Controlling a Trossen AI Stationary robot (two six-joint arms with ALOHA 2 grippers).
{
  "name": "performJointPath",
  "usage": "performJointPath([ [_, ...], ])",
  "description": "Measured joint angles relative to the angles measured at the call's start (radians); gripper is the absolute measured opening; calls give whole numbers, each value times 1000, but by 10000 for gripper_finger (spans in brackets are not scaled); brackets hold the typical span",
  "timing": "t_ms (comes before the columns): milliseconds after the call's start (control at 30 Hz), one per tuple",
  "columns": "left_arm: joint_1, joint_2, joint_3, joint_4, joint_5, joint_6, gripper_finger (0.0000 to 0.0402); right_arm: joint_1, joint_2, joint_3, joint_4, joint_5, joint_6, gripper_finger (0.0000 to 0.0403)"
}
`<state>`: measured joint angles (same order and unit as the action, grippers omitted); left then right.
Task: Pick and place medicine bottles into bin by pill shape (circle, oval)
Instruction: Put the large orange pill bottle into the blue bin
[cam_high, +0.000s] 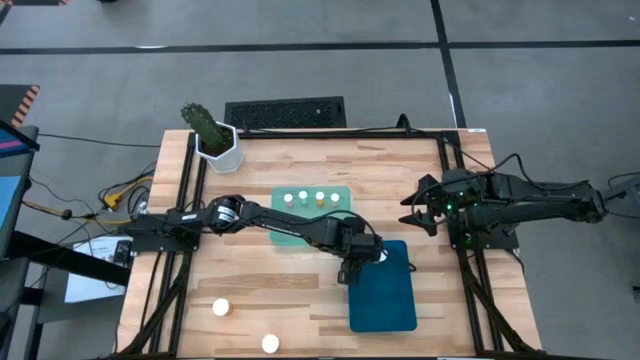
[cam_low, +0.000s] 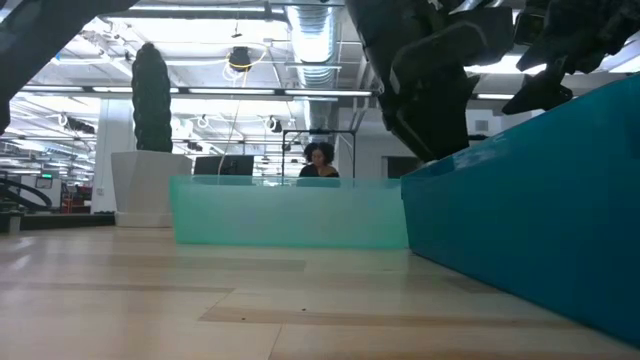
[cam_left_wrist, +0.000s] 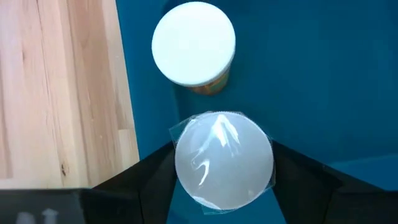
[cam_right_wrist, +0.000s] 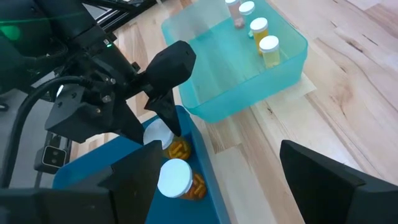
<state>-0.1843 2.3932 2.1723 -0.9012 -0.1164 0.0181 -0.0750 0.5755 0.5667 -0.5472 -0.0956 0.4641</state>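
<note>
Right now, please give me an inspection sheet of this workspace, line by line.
Surface: wooden table, two trays in the middle.
Job's things: four bottles in the light tray; two bottles in the dark tray; two bottles loose on the table.
Clutter: cactus pot.
Grippers: left gripper shut on a wide bottle in the dark tray; right gripper open, waiting at the table's right side.
Cables: bundle left of the table.
Surroundings: a person behind.

We take this for an open lab hall: exposed silver ceiling ducts (cam_low: 305, 35), strip lights, distant workstation monitors (cam_low: 222, 165), and our pale wooden counter (cam_high: 260, 300) on grey flooring.
</note>
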Motion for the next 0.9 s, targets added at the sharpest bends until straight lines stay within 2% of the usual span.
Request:
performJointPath([
  [367,6,0,0,41,4,6,232,0,0,0,0,0,-2,333],
  [700,6,-1,0,40,4,-12,303,0,0,0,0,0,-2,333],
  [900,5,-72,0,-8,5,-100,305,0,0,0,0,0,-2,333],
])
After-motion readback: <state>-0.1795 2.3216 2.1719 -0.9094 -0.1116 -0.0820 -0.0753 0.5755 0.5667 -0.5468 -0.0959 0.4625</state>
